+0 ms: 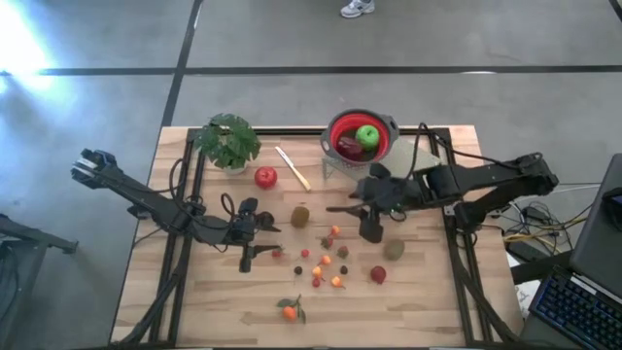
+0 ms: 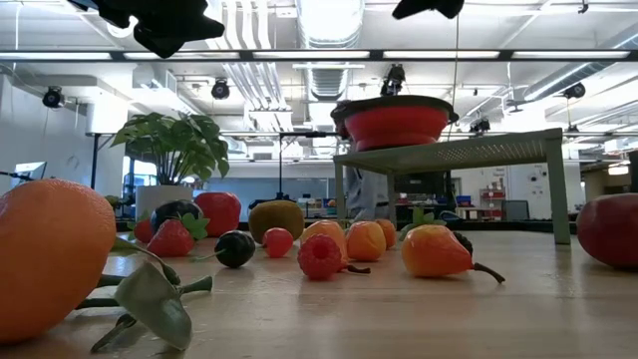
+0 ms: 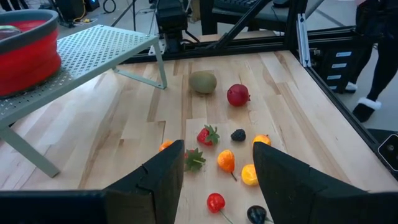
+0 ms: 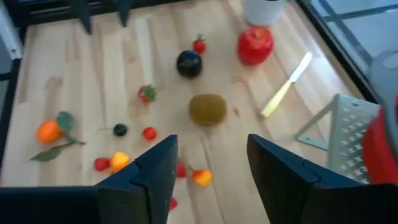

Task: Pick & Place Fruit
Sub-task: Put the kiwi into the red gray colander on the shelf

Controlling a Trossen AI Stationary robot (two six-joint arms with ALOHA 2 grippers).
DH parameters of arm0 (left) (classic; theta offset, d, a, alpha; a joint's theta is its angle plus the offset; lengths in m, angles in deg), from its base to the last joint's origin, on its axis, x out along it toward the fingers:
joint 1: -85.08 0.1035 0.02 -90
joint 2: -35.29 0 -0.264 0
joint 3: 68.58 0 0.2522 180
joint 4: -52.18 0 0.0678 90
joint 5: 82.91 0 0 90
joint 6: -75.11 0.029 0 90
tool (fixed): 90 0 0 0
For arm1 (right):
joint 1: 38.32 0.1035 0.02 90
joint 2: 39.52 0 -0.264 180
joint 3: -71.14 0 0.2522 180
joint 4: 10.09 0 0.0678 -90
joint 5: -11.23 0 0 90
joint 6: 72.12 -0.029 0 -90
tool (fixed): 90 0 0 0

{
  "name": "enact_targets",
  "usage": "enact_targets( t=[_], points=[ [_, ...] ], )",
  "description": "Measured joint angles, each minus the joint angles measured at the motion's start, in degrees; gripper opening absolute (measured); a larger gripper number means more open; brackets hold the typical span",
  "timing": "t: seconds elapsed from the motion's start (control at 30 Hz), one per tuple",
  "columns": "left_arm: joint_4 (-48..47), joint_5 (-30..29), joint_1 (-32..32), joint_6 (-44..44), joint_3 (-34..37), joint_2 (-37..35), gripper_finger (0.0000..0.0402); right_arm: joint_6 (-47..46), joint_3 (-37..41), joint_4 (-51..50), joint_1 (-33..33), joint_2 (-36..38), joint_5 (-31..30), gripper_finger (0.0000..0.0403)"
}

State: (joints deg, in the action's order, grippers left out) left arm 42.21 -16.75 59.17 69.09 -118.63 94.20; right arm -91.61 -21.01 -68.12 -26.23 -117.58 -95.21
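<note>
We see the wooden table [image 1: 418,301], then the red bowl [image 1: 362,135] on its grey rack [image 3: 93,46] (green apple [image 1: 367,135] inside, perhaps a darker fruit beside it). The right gripper [image 4: 208,165] and left gripper [image 3: 217,177] hover part-open, empty, above scattered kiwis [image 4: 207,109] and berries [image 3: 226,160].

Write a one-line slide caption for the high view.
Two arms reach over a wooden table scattered with small fruit, while a green apple sits in the red bowl on the metal stand.
</note>
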Motion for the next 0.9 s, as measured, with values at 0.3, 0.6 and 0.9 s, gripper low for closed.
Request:
enact_targets(
  t=[0.3,0.6,0.9],
  points=[
    [0.0,0.0,0.0,0.0,0.0,0.0,0.0197,-4.19,3.35,0.27,5.9,0.0,0.0,0.0158],
    [0.0,0.0,0.0,-0.01,0.0,0.0,0.0197,-10.33,8.99,1.2,10.25,-0.02,-0.04,0.0136],
    [0.0,0.0,0.0,0.0,0.0,0.0,0.0197,-10.59,16.35,12.75,14.6,-0.04,-0.02,0.0125]
  ],
)
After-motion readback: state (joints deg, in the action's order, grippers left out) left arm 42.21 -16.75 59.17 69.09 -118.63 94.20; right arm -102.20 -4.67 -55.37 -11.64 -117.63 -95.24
